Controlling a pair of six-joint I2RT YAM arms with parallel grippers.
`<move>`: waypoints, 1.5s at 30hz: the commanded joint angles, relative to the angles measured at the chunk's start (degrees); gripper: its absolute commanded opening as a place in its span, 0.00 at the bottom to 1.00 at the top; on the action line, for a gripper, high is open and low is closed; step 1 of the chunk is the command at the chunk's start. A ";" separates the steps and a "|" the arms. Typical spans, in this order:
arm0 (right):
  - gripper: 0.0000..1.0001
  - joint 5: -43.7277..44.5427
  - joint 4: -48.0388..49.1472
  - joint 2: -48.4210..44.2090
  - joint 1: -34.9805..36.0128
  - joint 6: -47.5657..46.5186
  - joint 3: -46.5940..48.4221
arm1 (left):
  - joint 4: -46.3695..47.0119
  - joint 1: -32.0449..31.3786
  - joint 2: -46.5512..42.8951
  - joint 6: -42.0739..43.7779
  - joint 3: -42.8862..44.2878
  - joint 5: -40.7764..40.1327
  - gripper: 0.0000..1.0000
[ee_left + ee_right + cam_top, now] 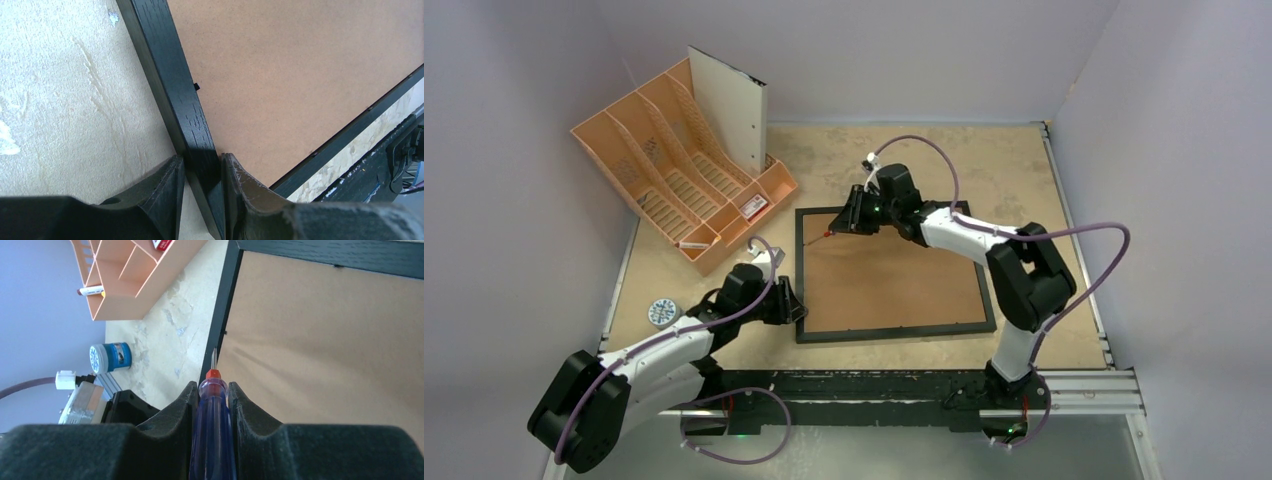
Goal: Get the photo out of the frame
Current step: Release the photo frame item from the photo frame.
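The frame [894,330] is lying back-up at the centre of the top view, brown backing board [894,275] showing. My left hand [796,305] is clamping its left rail near the lower-left corner, one finger on each side. My right hand [849,215] is grasping a blue-handled screwdriver [212,440], the tip pointing at the same rail near the upper-left corner; contact cannot be confirmed. An orange file organiser [674,170] is standing on the surface [1024,170] at upper left.

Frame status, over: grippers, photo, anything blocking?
Left gripper shut on frame rail. Right gripper shut on screwdriver. Backing board in place, photo hidden.
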 commanded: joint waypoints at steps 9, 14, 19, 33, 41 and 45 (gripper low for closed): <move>0.00 -10.46 16.23 6.68 -3.26 -2.59 -0.30 | -1.54 -0.09 1.59 2.71 -1.42 -2.12 0.00; 0.00 -12.75 17.89 7.02 -5.11 -2.67 -1.81 | -1.58 -0.13 1.71 2.71 -1.41 -2.04 0.00; 0.00 -12.87 16.94 7.41 -6.04 -3.47 -1.91 | -1.41 -0.17 1.81 2.79 -1.34 -2.12 0.00; 0.00 -17.65 17.19 13.28 -6.08 -4.52 -0.20 | -1.40 -0.12 2.23 2.88 -1.24 -2.04 0.00; 0.00 -19.19 17.75 14.44 -6.13 -4.73 -0.74 | -1.34 -0.14 2.31 2.88 -1.24 -2.08 0.00; 0.00 -18.97 20.01 15.85 -6.08 -3.76 -0.99 | -1.24 -0.16 2.50 2.98 -1.15 -1.91 0.00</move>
